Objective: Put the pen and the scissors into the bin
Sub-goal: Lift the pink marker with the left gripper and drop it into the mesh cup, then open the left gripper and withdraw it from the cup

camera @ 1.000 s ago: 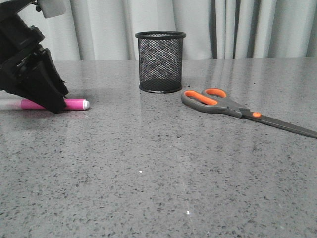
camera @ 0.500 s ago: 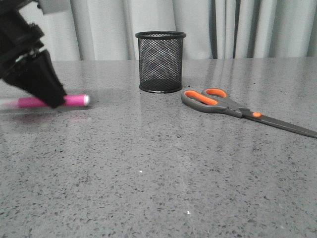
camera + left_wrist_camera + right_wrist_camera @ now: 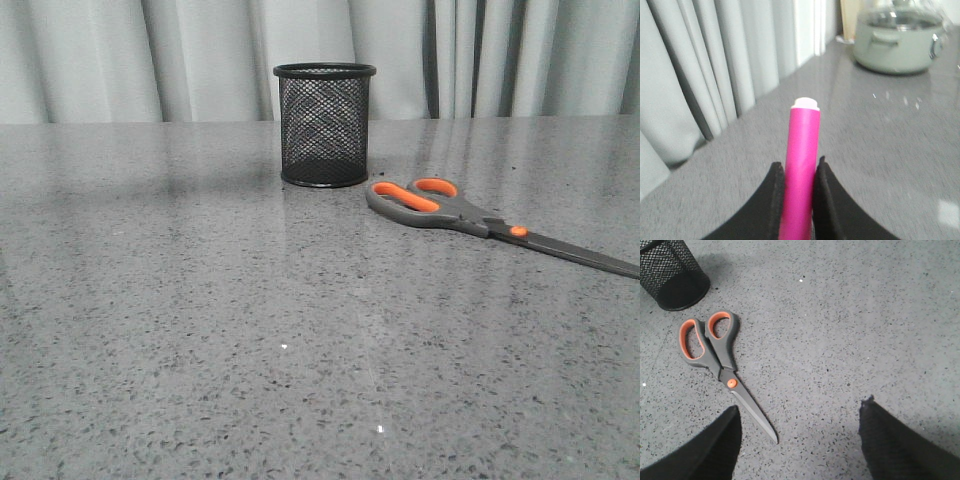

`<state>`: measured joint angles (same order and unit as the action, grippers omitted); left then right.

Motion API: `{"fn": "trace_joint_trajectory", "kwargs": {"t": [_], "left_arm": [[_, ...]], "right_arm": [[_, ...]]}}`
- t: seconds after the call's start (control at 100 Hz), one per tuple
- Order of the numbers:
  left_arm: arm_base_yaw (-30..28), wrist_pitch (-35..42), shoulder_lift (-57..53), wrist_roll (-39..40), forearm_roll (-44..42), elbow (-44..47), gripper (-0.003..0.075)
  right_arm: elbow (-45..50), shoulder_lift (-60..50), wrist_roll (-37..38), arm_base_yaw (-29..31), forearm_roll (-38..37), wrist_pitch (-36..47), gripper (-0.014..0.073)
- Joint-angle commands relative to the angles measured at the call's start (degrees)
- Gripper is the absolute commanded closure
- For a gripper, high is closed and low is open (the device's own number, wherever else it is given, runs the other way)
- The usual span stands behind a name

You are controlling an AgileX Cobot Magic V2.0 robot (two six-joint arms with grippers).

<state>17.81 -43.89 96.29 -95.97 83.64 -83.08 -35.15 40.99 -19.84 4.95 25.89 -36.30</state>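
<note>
Step 1 of 2 in hand: the pen [image 3: 801, 165] is clamped upright in the left gripper [image 3: 799, 200], off the table, while the scissors [image 3: 470, 217] lie at 4 o'clock of the bin [image 3: 324, 125] under the spread right gripper [image 3: 800, 440]; carry over the rim is called for next.

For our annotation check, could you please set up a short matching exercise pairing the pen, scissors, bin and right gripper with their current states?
Column one:
1. pen
2. scissors
3. bin
4. right gripper

Column two:
A. open above the table
B. standing upright
C. clamped between the left gripper's fingers
D. lying flat beside the bin

Pairs: 1-C, 2-D, 3-B, 4-A
</note>
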Motion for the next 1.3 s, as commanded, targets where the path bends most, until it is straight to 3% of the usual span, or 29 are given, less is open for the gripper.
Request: {"fn": "trace_joint_trajectory", "kwargs": {"t": [0.0,0.09,0.23,0.48,0.77,0.89,1.08,1.16,1.29], "left_arm": [[3.64,7.56,-0.64,-2.39,7.29,-1.87,0.0739],[6.45,11.64,2.03,-6.35,11.7,-1.97,0.0739],[8.71,11.7,6.39,-14.94,19.94,-3.79,0.0739],[9.24,11.55,12.32,-16.34,21.25,-9.79,0.0739],[9.24,8.95,14.29,-16.34,20.75,-10.25,0.0731],[9.24,8.64,14.39,-16.1,20.24,-10.25,0.0628],[9.11,8.64,14.39,-15.95,20.34,-10.25,0.0351],[8.54,8.51,13.78,-14.14,20.34,-10.25,0.0328],[6.66,7.01,10.47,-12.74,18.38,-10.25,0.0372]], "right_arm": [[-2.03,0.21,-0.58,-0.12,1.22,3.16,0.0141],[-2.03,0.21,-0.58,-0.12,1.22,3.16,0.0141],[-2.03,0.21,-0.58,-0.12,1.22,3.16,0.0141],[-2.03,0.21,-0.58,-0.12,1.22,2.98,0.0141],[-2.03,0.21,-0.58,-0.12,1.22,2.98,0.0141],[-2.03,0.21,-0.58,-0.12,1.22,2.98,0.0141],[-2.03,0.21,-0.58,-0.12,1.22,2.98,0.0141],[-2.03,0.21,-0.58,-0.12,1.22,3.1,0.0141],[-2.03,0.21,-0.58,-0.12,1.22,3.1,0.0141]]}}
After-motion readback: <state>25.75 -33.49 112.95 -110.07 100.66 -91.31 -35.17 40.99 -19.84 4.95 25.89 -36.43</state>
